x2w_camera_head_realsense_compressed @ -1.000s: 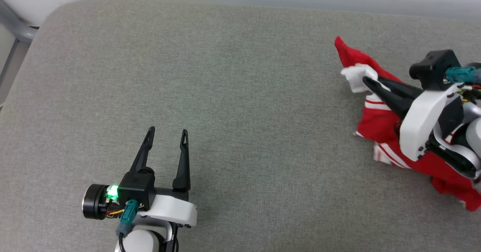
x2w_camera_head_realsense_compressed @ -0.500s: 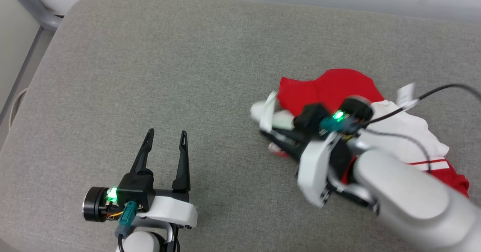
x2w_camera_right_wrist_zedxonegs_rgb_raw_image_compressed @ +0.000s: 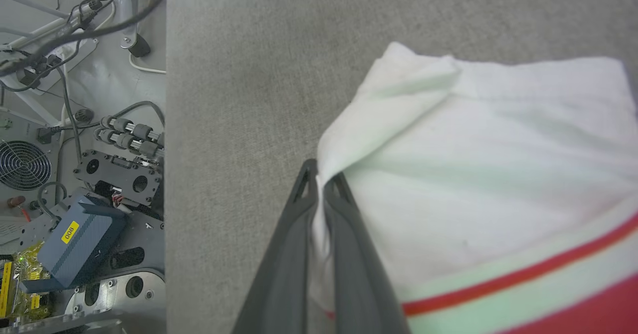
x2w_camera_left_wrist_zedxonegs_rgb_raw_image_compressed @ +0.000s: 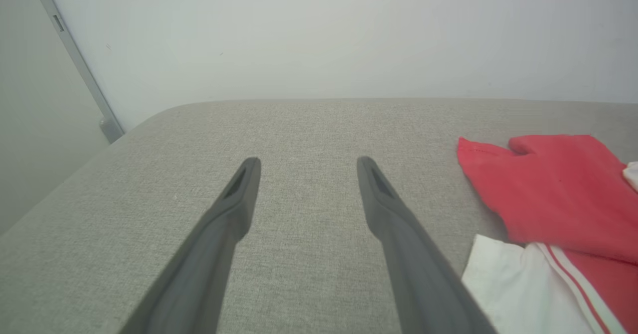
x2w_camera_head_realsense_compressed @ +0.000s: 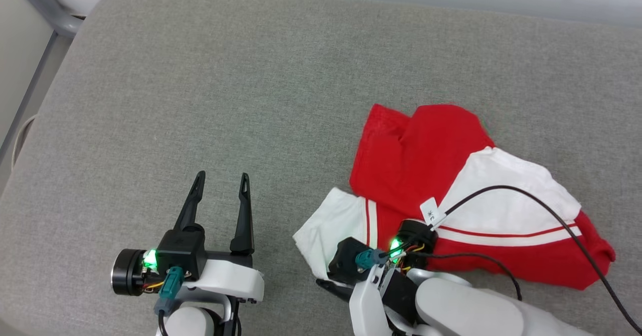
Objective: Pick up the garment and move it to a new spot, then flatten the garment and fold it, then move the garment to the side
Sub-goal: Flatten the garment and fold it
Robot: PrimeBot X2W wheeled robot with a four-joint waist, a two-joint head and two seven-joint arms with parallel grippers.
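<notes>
Currently: one garment (x2w_camera_head_realsense_compressed: pixel 426 150), a crumpled red knit sports jersey with white shoulder panels and red-and-white striped trim, lies on the grey woven-fabric padded surface (x2w_camera_head_realsense_compressed: pixel 200 75), in the near right part of the head view. Not flat; layers lie folded over one another. No lettering or number on the faces that show

Right claw (x2w_camera_right_wrist_zedxonegs_rgb_raw_image_compressed: pixel 323 172): two long dark fingers pressed together, pinching a white edge of the garment at its near-left corner. Probably a sleeve hem; whether one layer or several is caught cannot be told from the wrist view

Left claw (x2w_camera_head_realsense_compressed: pixel 223 175): fingers spread wide, nothing between them, over bare surface, pointing away from the robot

Key relation: the garment lies to the right of the left claw, near but apart. In the left wrist view its white corner (x2w_camera_left_wrist_zedxonegs_rgb_raw_image_compressed: pixel 518 284) sits just beside the right-hand finger. The garment's long axis runs roughly left to right across the head view, from the pinched white corner out to the red edge at far right. The right arm is on the cloth; the left is the free one, and close. Judgement: flattening turns on the left claw reaching rightward for a second corner while the right claw holds the first

Count: garment 1; claws 2 (1 closed on cloth, 1 free); surface 1; black cable (x2w_camera_head_realsense_compressed: pixel 501 187) arcing over the white panel 1, with a second lower down near the arm
</notes>
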